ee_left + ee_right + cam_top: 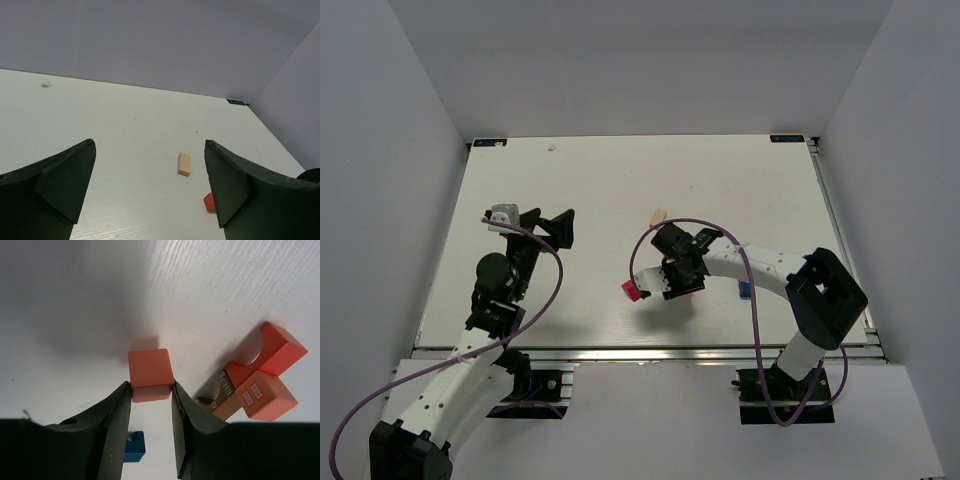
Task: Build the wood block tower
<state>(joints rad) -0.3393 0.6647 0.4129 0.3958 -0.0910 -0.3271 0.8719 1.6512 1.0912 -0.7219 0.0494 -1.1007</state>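
Worktop (620, 180): white, and no stack stands on it.
Left fingers (65, 180): spread wide and empty, well apart from the blocks.
Right fingers (115, 415): clamped on the flat sides of one salmon cube (150, 371).
Wood block tower: only loose parts near the right fingers. One orange-red arch (272, 351), one pink-orange windowed cube (265, 396) and one brown house block (220, 399) are touching. One tan bar (184, 164) lies apart. One blue block (134, 446).
Handling (judged): light, rigid, with slick paint, so pinch opposite flat faces.
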